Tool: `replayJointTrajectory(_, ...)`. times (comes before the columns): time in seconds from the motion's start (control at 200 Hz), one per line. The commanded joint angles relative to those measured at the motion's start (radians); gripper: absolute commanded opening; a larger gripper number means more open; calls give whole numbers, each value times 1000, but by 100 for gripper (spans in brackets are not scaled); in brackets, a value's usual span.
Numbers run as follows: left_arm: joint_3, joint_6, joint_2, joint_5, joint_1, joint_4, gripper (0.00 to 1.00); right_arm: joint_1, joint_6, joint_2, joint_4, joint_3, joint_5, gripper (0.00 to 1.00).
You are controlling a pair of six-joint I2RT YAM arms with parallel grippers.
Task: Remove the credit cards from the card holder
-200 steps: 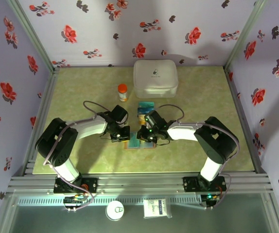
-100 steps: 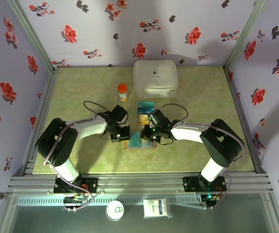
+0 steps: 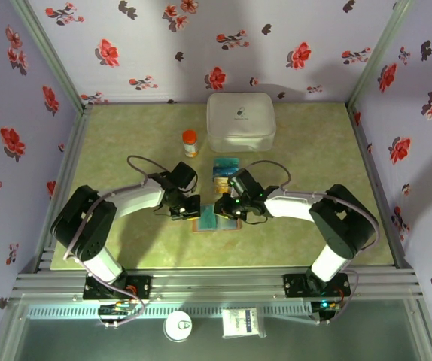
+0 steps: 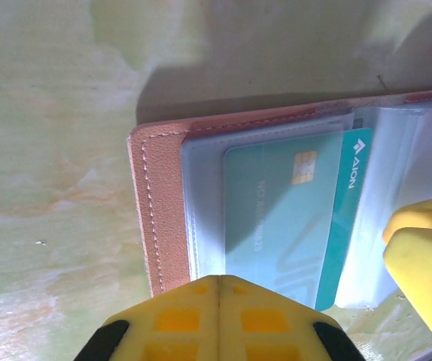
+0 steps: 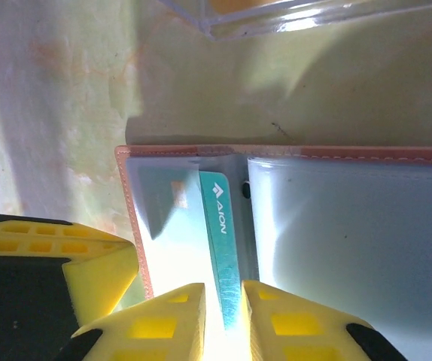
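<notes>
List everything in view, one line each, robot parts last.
card holder: one, brown, open, mid-table
teal card: one, teal, partly out of holder's sleeve
loose cards: small pile, blue and yellow, behind holder
white case: one, white, far side
bottle: one, orange cap, left of case
packet: one, white, front ledge
left gripper: one, yellow fingers, shut, at holder's left
right gripper: one, yellow fingers, opening around teal card
</notes>
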Motion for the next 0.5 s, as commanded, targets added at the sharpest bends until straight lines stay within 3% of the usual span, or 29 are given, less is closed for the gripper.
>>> replayJointTrajectory(0.0, 4, 3, -10, 33, -4, 3, 0, 17, -5, 31, 16, 26, -24, 21)
replayJointTrajectory(0.495, -15, 21, 64, -3, -5, -1, 0, 44, -19, 91, -3, 72, -35, 21)
